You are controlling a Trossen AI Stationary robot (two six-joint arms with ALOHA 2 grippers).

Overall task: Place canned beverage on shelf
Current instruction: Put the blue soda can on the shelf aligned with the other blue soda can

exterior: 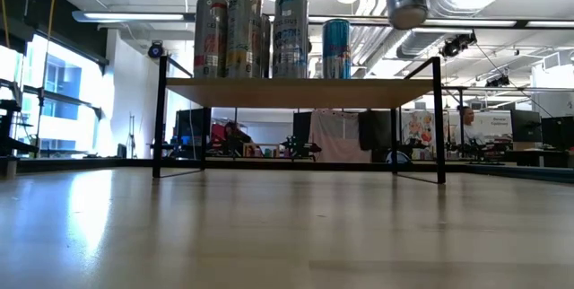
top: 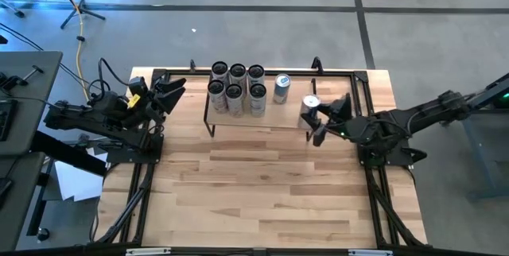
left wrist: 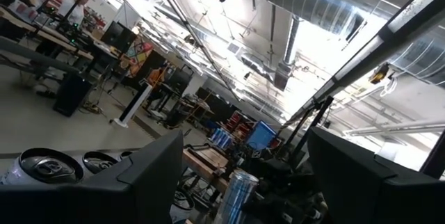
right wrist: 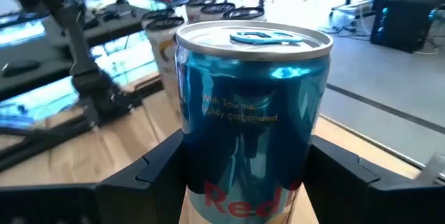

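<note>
Right wrist view shows the right gripper [right wrist: 247, 172] closed around a blue can [right wrist: 252, 113], raised above the shelf's [top: 290, 113] right end; seven cans [top: 237, 90] stand there. Left gripper [top: 176, 89] waits open at the table's left.

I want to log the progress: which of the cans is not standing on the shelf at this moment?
The blue can held in the right pincer, raised above the right end of the shelf. The other seven cans stand on the wooden top, six clustered and one blue can apart.
</note>
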